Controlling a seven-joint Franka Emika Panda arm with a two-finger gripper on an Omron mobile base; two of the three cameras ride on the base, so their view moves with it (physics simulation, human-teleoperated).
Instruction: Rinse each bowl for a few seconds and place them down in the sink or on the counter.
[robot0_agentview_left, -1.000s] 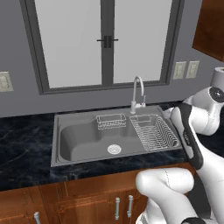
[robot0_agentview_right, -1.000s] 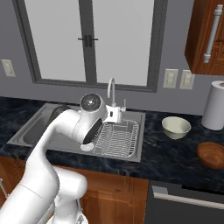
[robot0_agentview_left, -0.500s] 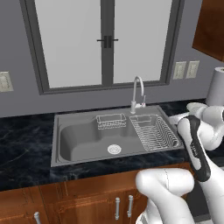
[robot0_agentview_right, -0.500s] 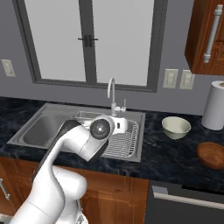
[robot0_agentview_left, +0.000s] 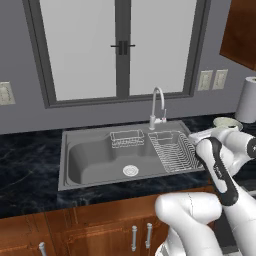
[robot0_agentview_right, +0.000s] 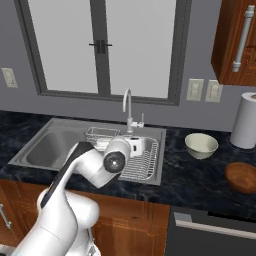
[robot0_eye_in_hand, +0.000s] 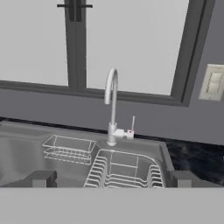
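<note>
The pale cream bowl (robot0_agentview_right: 201, 145) stands upright on the black counter (robot0_agentview_right: 192, 175) right of the sink (robot0_agentview_right: 47, 147). The reddish-brown bowl (robot0_agentview_right: 242, 177) lies farther right, near the counter's front edge. In the left base view the cream bowl (robot0_agentview_left: 227, 121) peeks out behind my arm. My gripper (robot0_eye_in_hand: 111, 180) is open wide, nothing between its fingertips (robot0_eye_in_hand: 41, 178), and it faces the chrome faucet (robot0_eye_in_hand: 112, 105) from above the wire rack (robot0_eye_in_hand: 124, 169). From the right base view, the hand (robot0_agentview_right: 135, 145) hangs over the rack, well left of both bowls.
A small wire caddy (robot0_eye_in_hand: 68, 148) sits in the sink left of the rack. A white paper-towel roll (robot0_agentview_right: 245, 120) stands at the back right by the wall. The drain (robot0_agentview_left: 130, 170) lies in the bare basin. A window runs behind the faucet.
The arm has dropped lower and its elbow has swung toward the rack. The gripper stays open. Both bowls lie where they were.
</note>
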